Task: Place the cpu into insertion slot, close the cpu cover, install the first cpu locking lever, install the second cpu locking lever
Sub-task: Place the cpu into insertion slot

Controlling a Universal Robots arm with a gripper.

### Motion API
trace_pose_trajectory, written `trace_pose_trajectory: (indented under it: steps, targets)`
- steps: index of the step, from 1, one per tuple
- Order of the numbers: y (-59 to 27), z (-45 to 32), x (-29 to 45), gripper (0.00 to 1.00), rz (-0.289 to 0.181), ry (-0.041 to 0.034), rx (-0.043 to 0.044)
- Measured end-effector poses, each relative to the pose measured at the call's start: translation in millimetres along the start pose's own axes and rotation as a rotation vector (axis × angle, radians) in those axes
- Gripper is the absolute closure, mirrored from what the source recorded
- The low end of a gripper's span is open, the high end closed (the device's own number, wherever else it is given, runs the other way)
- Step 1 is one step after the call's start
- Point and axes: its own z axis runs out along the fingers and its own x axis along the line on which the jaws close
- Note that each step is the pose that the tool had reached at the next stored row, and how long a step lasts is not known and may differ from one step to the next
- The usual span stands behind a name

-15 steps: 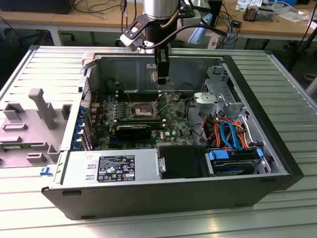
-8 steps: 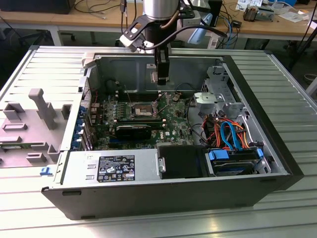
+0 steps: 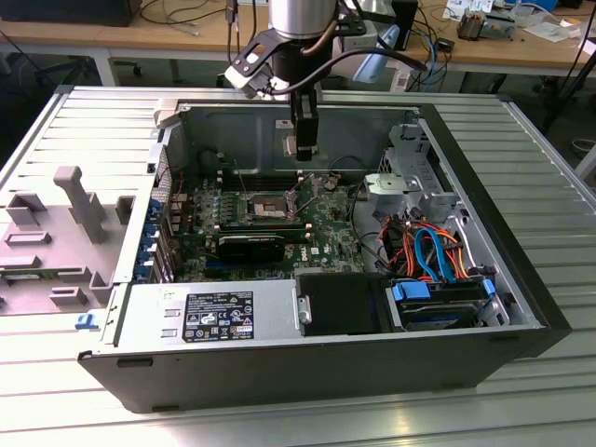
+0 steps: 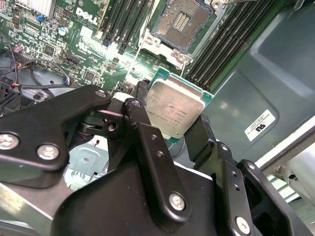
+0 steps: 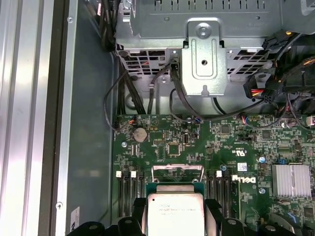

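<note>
Two black fingers of the gripper are clamped on opposite edges of the cpu, judged light, stiff and easily damaged underneath, so best gripped by its rim alone, and it is held aloft, apart from the uncovered insertion slot beyond.

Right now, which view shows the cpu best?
The second wrist view: the cpu shows most of its silver top, clamped in the gripper. The first wrist view crops the cpu at the picture's edge; the exterior view shows the cpu small, below the wrist.
</note>
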Motion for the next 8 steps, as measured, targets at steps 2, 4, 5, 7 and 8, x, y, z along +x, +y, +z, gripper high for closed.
trace_pose_trajectory:
  steps: [2,4,5,7,8]
  targets:
    - [0.0,0.1,-0.4,0.45,0.0,0.0,0.0]
    - [-0.1,0.2,-0.8,0.45,0.0,0.0,0.0]
    - [-0.1,0.3,-1.0,0.45,0.0,0.0,0.0]
    - [-0.1,0.4,-1.5,0.45,0.0,0.0,0.0]
    - [-0.1,0.5,-1.7,0.45,0.0,0.0,0.0]
